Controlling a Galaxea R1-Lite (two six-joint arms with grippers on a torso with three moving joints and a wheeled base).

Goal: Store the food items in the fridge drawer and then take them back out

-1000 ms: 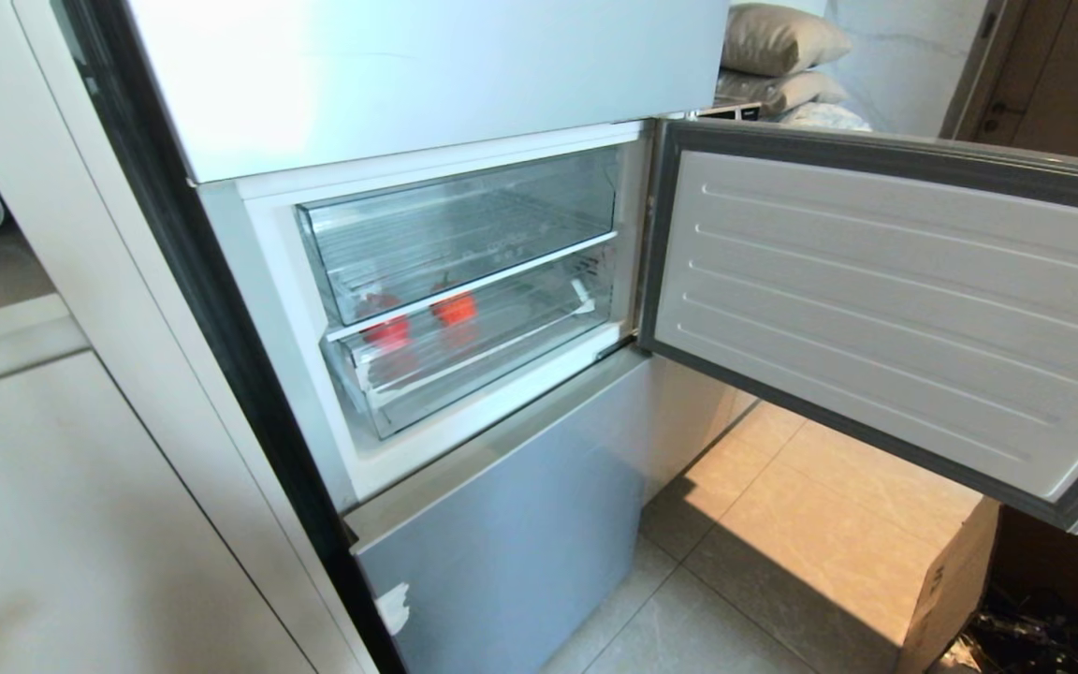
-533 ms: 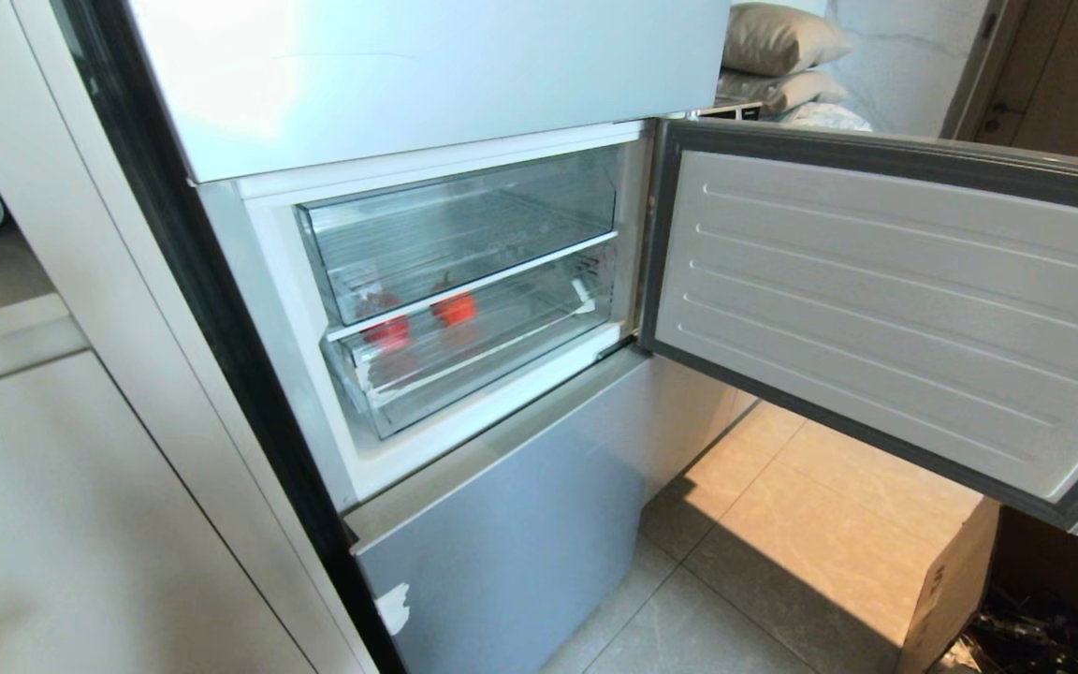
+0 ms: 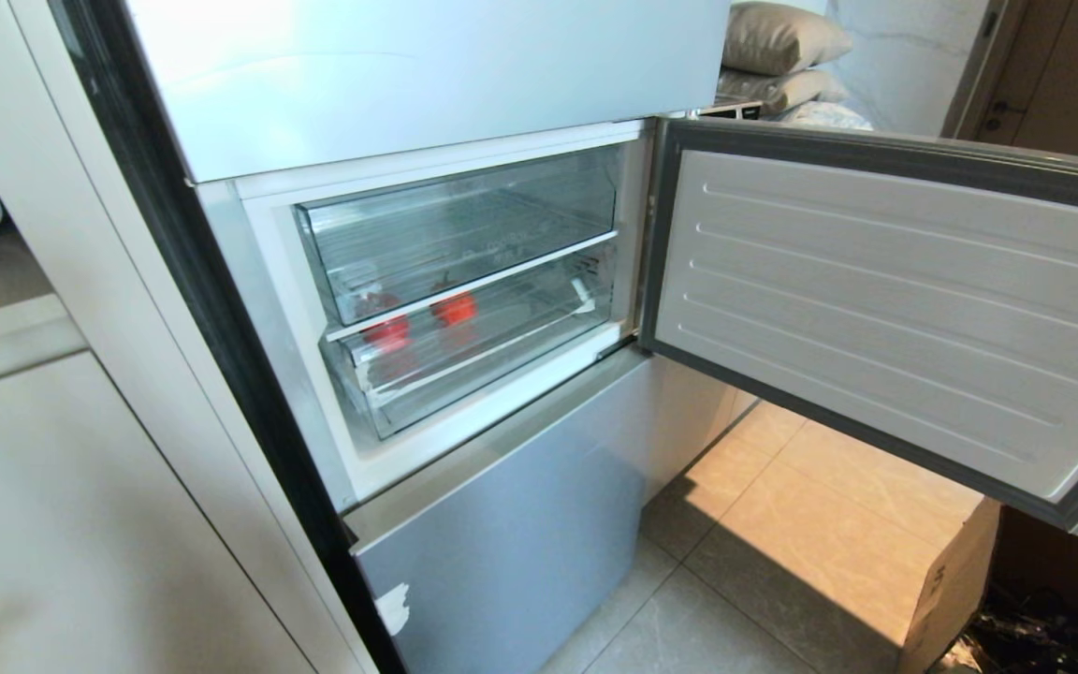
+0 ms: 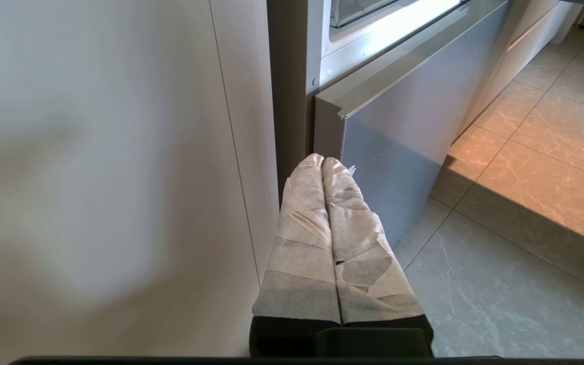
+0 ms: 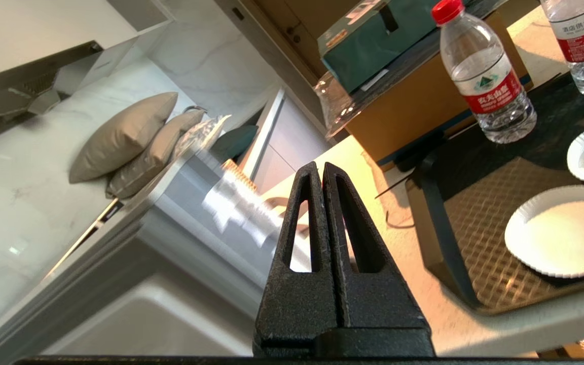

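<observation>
Two red food items (image 3: 389, 329) (image 3: 455, 307) lie inside the fridge drawer (image 3: 464, 379), the lower clear bin in the open fridge compartment, which has a whitish patch at its front left corner. The drawer sits pushed in under a second clear bin (image 3: 464, 229). Neither arm shows in the head view. My left gripper (image 4: 322, 159), with tape-wrapped fingers, is shut and empty, low beside the fridge's bottom door panel (image 4: 398, 152). My right gripper (image 5: 320, 166) is shut on nothing, pointing past the open door's edge (image 5: 211, 203) toward a counter.
The fridge door (image 3: 876, 309) stands swung wide to the right, with a cardboard box (image 3: 951, 580) on the tiled floor below it. On the counter are a dark tray (image 5: 439, 238) with paper plates (image 5: 560, 230) and a water bottle (image 5: 484, 76). Pillows (image 5: 119, 137) lie beyond the door.
</observation>
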